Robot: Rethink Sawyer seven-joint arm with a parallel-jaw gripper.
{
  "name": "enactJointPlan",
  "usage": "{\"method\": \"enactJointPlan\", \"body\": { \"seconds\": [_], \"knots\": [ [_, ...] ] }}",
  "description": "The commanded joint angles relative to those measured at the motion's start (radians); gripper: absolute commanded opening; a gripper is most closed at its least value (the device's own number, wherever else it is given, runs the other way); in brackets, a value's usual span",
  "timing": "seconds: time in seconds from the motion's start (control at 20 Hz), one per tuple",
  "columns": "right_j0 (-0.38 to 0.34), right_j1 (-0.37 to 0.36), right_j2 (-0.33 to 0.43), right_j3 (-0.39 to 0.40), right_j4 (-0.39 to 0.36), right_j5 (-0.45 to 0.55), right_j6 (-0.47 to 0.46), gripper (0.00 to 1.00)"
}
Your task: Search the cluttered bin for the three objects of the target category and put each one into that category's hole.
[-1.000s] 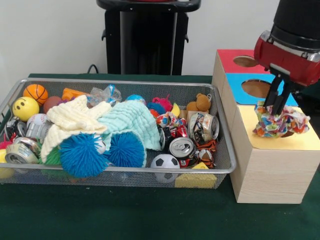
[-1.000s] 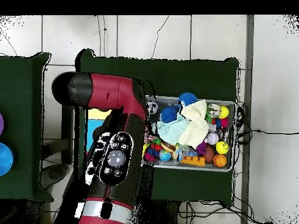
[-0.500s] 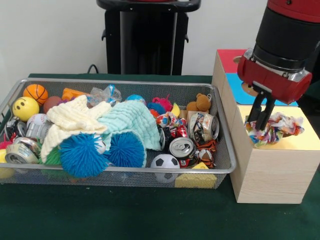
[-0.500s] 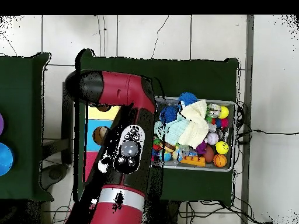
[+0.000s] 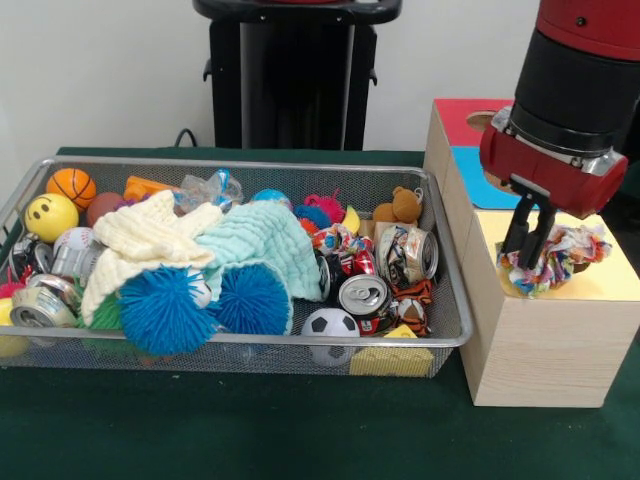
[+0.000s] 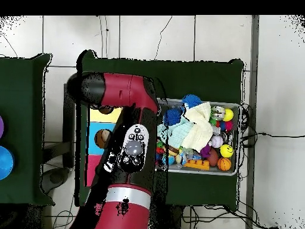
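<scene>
One wire bin [image 5: 449, 300] on the green table [image 5: 250, 430], packed with clutter. At the far left, one orange basketball [image 5: 71, 185] and one yellow smiley ball [image 5: 50, 216], with one white baseball [image 5: 72, 250] just below and one crushed can [image 5: 38, 305] by the front corner. Further along, two knitted cloths side by side, one cream [image 5: 145, 240] and one pale green [image 5: 262, 245], draped over two spiky blue balls [image 5: 160, 312] that sit touching each other at the front. To the right of these, one small soccer ball [image 5: 330, 328] against the front wall, two more cans [image 5: 363, 295], one lying beside the other, and one small brown teddy bear [image 5: 400, 207] at the back corner. Just beside the bin, one wooden box [image 5: 530, 350] with three coloured top panels: red at the back, blue in the middle, yellow nearest. On the yellow panel, one crumpled multicoloured wrapper [image 5: 562, 252], resting on the box top. Above it, one red and black arm with the gripper [image 5: 528, 245] pointing down, fingers clenched on the left part of the wrapper. In the overhead view, box partly covered by the arm [image 6: 122, 161].
</scene>
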Motion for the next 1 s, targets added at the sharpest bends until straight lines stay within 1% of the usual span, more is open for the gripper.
{"method": "enactJointPlan", "body": {
  "seconds": [0.05,0.5,0.6,0.8,0.9,1.0],
  "knots": [
    [-0.009,-0.001,0.123,-0.033,-0.034,0.091,-0.071,0.0],
    [-0.003,-0.031,0.142,-0.014,-0.015,0.138,-0.045,0.0],
    [-0.01,-0.036,0.153,-0.001,-0.014,0.132,-0.059,0.0],
    [-0.043,-0.046,0.185,0.039,-0.025,0.103,-0.121,0.0],
    [-0.056,-0.072,0.19,0.06,-0.036,0.125,-0.15,0.0],
    [-0.066,-0.121,0.188,0.109,-0.046,0.154,-0.171,0.0]
  ]
}}
